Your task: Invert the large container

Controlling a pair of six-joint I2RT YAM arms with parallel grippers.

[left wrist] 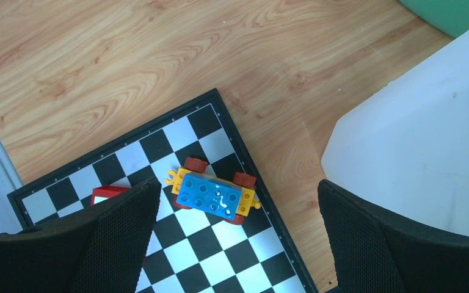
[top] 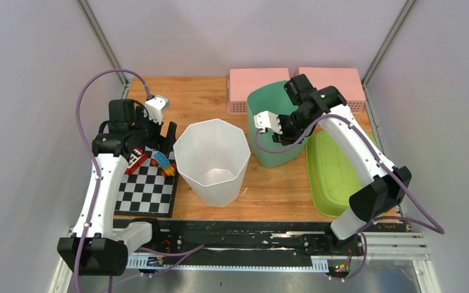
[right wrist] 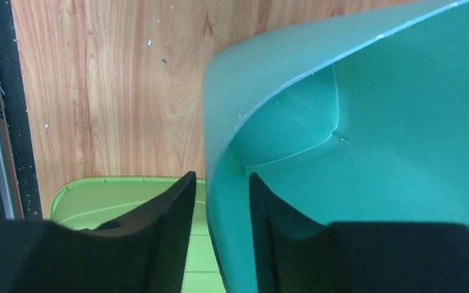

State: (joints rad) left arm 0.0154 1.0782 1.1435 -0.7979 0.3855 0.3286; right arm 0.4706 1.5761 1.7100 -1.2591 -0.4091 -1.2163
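The large container is a dark green bin standing upright, mouth up, at the back right of the table. My right gripper reaches down over its front rim. In the right wrist view the gripper straddles the container's wall: one finger sits inside clear of the wall, the other outside with a thin gap left, so nothing is clamped. My left gripper hovers wide open above the chessboard, holding nothing, and the left wrist view shows that gripper over a toy car.
A white bin of similar size stands upright mid-table, its wall close to my left fingers. A lime tray lies just right of the green container. Two pink boxes sit behind. The chessboard bears a toy car and a red brick.
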